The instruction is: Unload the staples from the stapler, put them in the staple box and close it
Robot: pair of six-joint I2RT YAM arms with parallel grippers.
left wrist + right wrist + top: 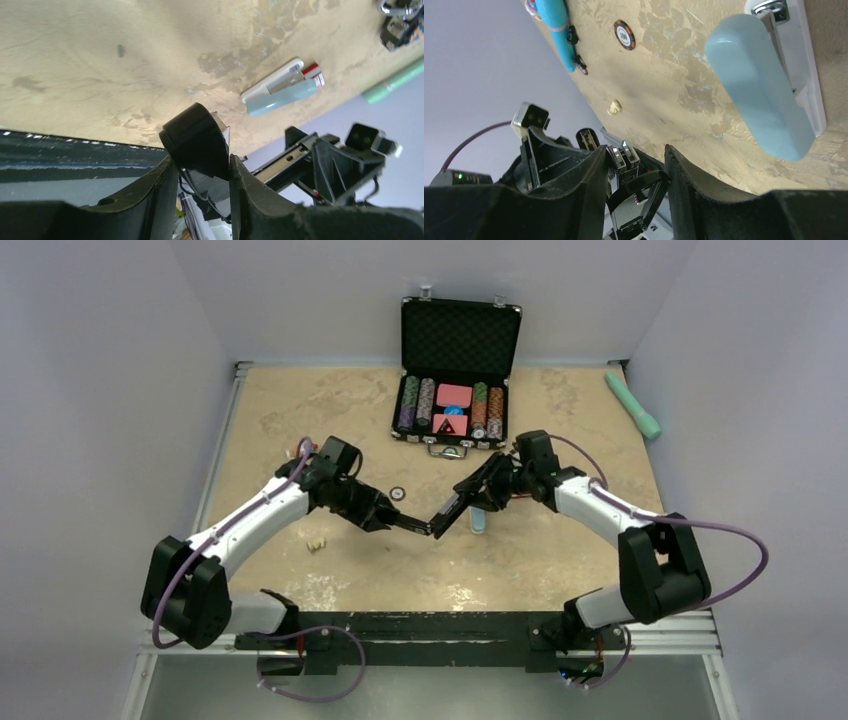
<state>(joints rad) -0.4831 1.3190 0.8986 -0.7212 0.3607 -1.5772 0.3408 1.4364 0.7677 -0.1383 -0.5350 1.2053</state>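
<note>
Above the counter (300,410), the stapler (450,512) (426,528) hangs between left gripper and right gripper (474,494), both pairs of fingers clamped on it; uneven pulling could wrench it free, scattering any staples inside.

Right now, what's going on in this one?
Both arms meet over the middle of the table, holding the black stapler between them. The left hand clamps its rounded end. The right hand grips the other end, where silvery metal parts show. Nothing has visibly come out of it yet.
</note>
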